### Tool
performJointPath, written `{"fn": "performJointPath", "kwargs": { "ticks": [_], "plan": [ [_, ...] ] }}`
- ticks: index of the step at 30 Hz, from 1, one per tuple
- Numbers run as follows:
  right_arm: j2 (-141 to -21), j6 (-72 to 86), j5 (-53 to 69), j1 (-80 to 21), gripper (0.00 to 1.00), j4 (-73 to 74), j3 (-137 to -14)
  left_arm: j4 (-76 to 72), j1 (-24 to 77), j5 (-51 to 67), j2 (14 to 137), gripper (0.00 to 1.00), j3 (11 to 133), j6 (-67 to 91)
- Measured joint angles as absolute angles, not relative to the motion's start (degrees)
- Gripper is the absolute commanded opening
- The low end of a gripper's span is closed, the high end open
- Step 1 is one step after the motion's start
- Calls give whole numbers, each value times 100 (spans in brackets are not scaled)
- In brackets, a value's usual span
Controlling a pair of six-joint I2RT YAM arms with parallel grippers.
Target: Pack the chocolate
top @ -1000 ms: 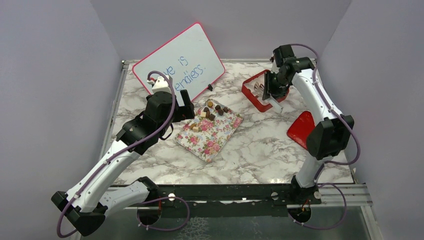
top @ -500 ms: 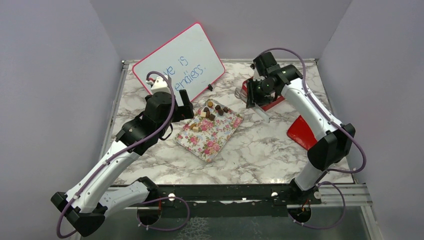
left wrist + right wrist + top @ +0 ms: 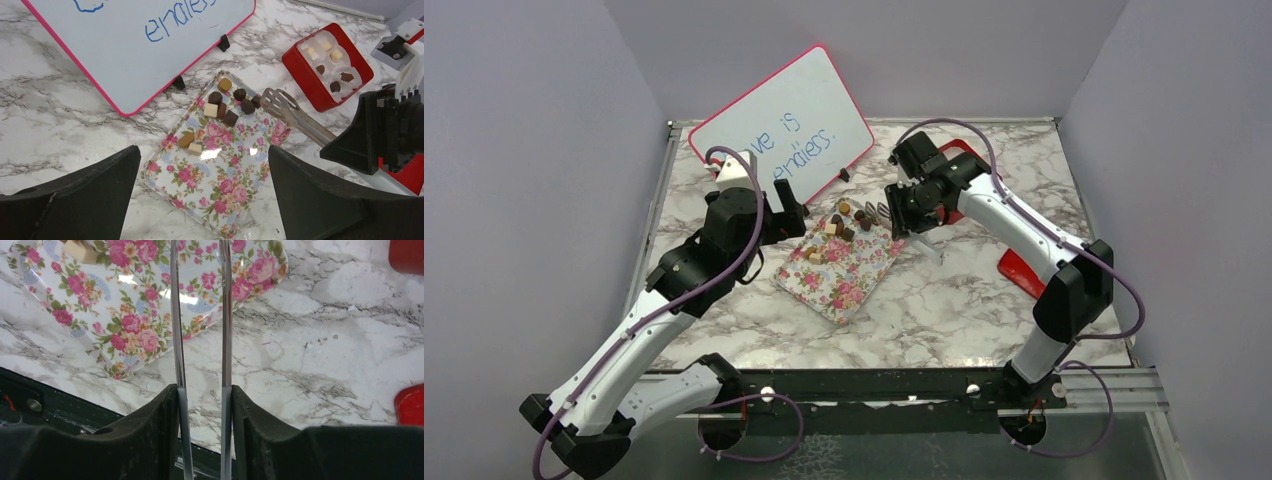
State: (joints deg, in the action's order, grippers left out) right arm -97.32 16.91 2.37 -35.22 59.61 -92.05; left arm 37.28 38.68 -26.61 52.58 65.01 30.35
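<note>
On the white, grey-veined marble tabletop (image 3: 944,300), a floral tray (image 3: 844,280) is set at an angle near the middle. The tabletop is enclosed by plain lilac walls (image 3: 524,150) on three sides.

The chocolate (image 3: 222,102) is seen partly on the tray: dark brown, mid-brown and cream pieces are clustered at its far end, and two more lie nearer its middle. Further pieces are held in paper cups inside a red box (image 3: 310,75) beyond the tray's far right corner.

A pink-framed whiteboard (image 3: 784,120) with blue writing is propped behind the tray. A red lid (image 3: 1022,268) lies flat well to the tray's right.

The right gripper (image 3: 909,205) is clenched on metal tongs (image 3: 295,117), whose slotted tips are held over the tray's far right corner, just beside the dark pieces. The left gripper (image 3: 789,205) is poised above the tray's left edge with its jaws fully released, and nothing is held between them.
</note>
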Motion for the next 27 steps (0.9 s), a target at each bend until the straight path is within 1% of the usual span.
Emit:
{"fn": "performJointPath", "kwargs": {
  "ticks": [13, 22, 27],
  "plan": [
    [-10545, 1505, -36, -3822, 44, 5695, -9253, 3693, 3868, -2847, 5030, 99, 6396, 3037],
    [-10781, 1337, -386, -3907, 44, 5719, -9465, 3693, 3868, -2917, 5024, 99, 6396, 3037],
    [-10965, 1269, -425, -3907, 40, 5710, -9653, 3693, 3868, -2921, 5024, 99, 6396, 3037]
  ]
}}
